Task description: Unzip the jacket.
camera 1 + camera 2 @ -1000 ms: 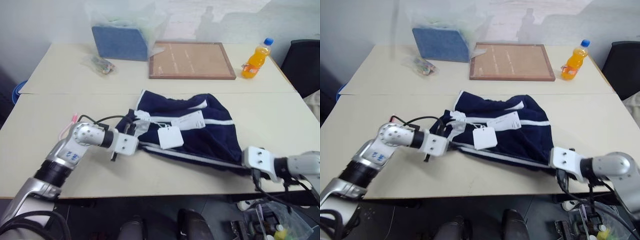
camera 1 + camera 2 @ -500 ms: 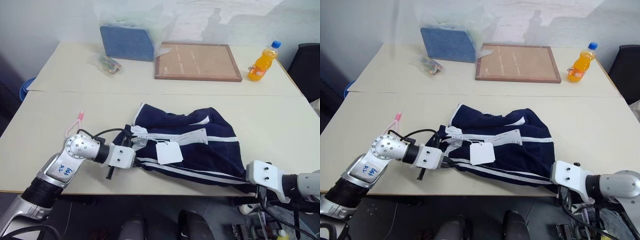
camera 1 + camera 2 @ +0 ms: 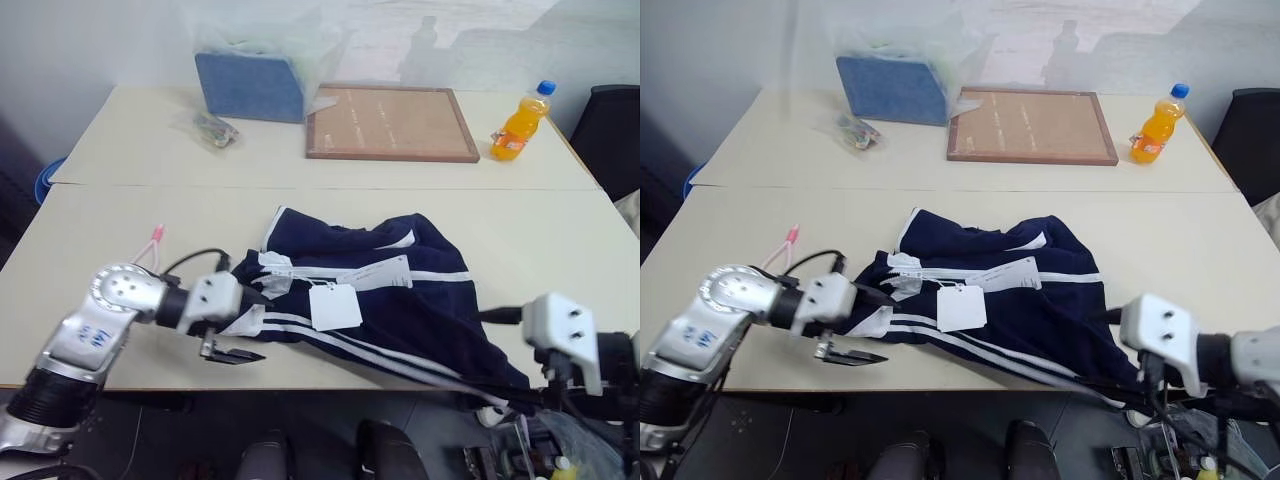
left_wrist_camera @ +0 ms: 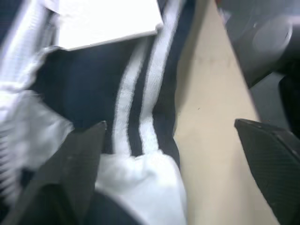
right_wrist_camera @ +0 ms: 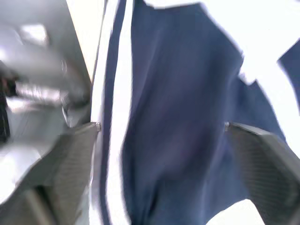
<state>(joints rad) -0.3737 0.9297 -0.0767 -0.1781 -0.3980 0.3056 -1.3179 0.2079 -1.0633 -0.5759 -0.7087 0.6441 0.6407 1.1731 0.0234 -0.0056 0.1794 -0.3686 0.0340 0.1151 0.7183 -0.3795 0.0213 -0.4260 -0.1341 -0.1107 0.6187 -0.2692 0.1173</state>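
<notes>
jacket [image 3: 400,290] on near table [image 3: 120,230], framed board [image 3: 390,122] and bottle [image 3: 517,122] behind

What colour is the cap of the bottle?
Blue, on the orange bottle; the left eye view shows it best.

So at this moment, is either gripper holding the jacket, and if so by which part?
Nothing is held. The left gripper and right gripper both stand open over the jacket, with no fabric between the fingers.

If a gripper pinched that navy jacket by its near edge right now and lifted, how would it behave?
The jacket would probably sag and drape, since it lies crumpled in soft folds. Likely light. Its paper tags would probably dangle.
</notes>
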